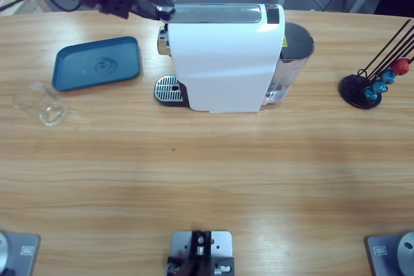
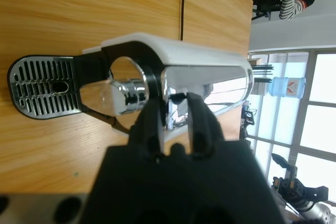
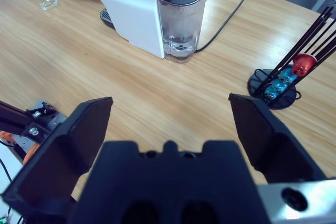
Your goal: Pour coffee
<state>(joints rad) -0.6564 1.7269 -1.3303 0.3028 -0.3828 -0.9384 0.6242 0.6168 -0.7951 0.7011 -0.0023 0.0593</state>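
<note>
Coffee nowhere to be seen yet: glass (image 1: 42, 105) clear and seemingly dry, no dark layer in it, none on the drip grille (image 1: 167, 86). Glass out on the worktop (image 1: 207, 172), just in front of the blue tray (image 1: 97, 63), well apart from the coffee machine (image 1: 223, 63).

Left gripper (image 1: 162, 10) up at the machine's front top corner. Jaws drawn close, pinching the chrome lever (image 2: 177, 109) just above the spout (image 2: 126, 96). Right gripper (image 3: 170, 103) hanging over bare worktop, jaws spread wide, holding nothing, out of the high view.

Risks, as judged from here:
- Brewing with nothing under the spout: coffee straight onto the grille and across the worktop. Cause: glass not yet moved in.
- Pulling the lever sideways rather than along its swing: light machine dragged or tipped, with no second gripper steadying it.
- Slipping off polished chrome, given so narrow a hold.
- Knocking the thin glass over while fetching it.

Machine's long axis lying across the worktop, left to right in the high view. Spout and grille end facing the tray and glass; water tank (image 1: 294, 50) end facing the capsule stand (image 1: 372, 85). Glass apparently upright, mouth up, going by the right wrist view.
</note>
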